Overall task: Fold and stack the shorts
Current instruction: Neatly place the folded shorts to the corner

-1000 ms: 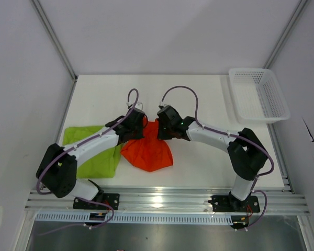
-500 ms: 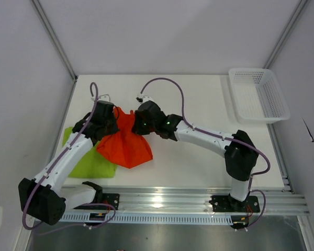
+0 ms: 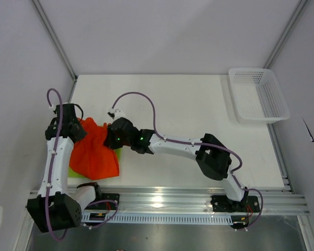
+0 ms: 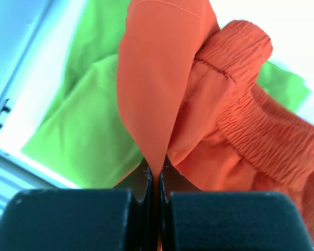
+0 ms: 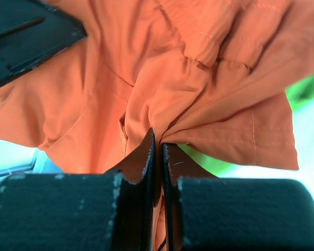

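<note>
Orange shorts [image 3: 94,151] gripped at two bunched edges, my left end effector [image 4: 156,175] and right end effector [image 5: 157,151] both clamped on cloth | hanging over green shorts [image 4: 83,130], table [image 3: 199,104] left | step: stacking | next: I lower, flatten, let go

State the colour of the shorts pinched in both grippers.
Bright orange-red shorts; clearest in the left wrist view.

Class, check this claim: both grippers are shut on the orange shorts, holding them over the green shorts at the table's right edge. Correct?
One error: the top view shows the orange shorts over the green shorts at the left edge of the table, not the right. The left gripper and right gripper are both shut on them.
</note>
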